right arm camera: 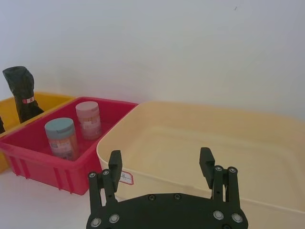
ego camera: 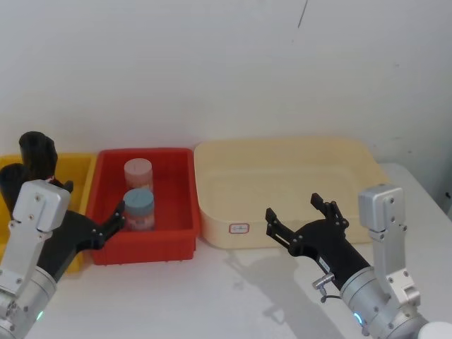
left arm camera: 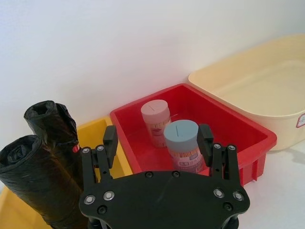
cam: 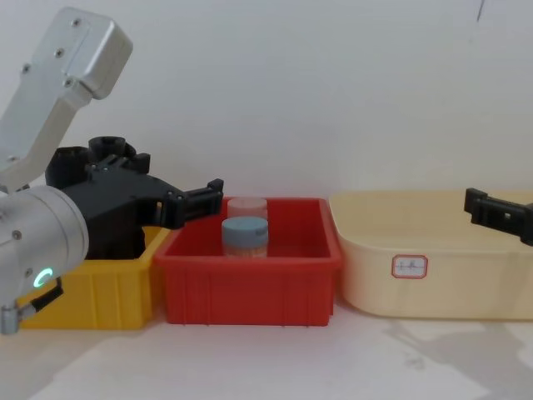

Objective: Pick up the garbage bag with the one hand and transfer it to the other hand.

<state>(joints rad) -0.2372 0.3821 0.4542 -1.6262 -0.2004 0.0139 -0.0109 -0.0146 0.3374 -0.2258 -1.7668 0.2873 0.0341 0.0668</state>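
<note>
Two rolled black garbage bags stand upright in the yellow bin (ego camera: 79, 169) at the far left: one garbage bag (ego camera: 37, 152) (left arm camera: 53, 125) (right arm camera: 21, 90) at the back, a second roll (left arm camera: 28, 167) beside it. My left gripper (ego camera: 88, 203) (left arm camera: 157, 140) hovers open over the edge between the yellow bin and the red bin (ego camera: 169, 244), just right of the bags and touching neither. My right gripper (ego camera: 300, 219) (right arm camera: 160, 162) is open and holds nothing, in front of the cream tub (ego camera: 353, 152).
Two capped jars, one pink-lidded (ego camera: 138, 169) and one blue-lidded (ego camera: 139, 205), stand in the red bin. The three containers sit side by side against the white wall. Bare white table lies in front of them.
</note>
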